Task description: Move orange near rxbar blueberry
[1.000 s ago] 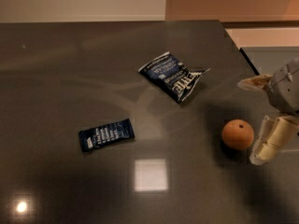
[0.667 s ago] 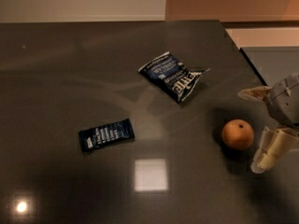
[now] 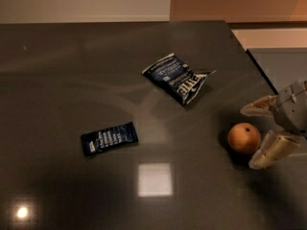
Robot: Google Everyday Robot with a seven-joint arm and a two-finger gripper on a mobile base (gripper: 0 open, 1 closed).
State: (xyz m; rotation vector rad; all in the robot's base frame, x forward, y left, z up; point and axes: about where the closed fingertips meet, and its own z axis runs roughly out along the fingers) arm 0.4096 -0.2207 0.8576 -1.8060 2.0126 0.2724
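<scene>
Hanging by the right edge of the table (image 3: 57, 71), the gripper (image 3: 251, 138) had its two pale fingers spread wide, clamped on nothing. The orange (image 3: 243, 138) sat on the tabletop just left of the gripper's body and partly between the fingers: the upper finger (image 3: 259, 105) stood clear above it, while the lower finger (image 3: 274, 148) lay right against its lower right side, whether touching I could not tell. A small dark stem dot showed near the fruit's top, towards the far side.

Well to the left of the gripper, and a little nearer the camera than the orange, lay the rxbar blueberry (image 3: 109, 138), flat on the table. Its long axis ran left to right, with the right end tilted slightly away. A white patch marked its left end, and rows of white text ran along the wrapper, too small to read.

Up and left of the gripper, farther back, lay a wrinkled blue-and-white chip bag (image 3: 176, 78), set diagonally. Its large white lettering could not be made out.

Between the orange and the bar stretched bare dark tabletop, broken only by a square glare patch (image 3: 155, 179). The table's right edge ran diagonally just behind the gripper.
</scene>
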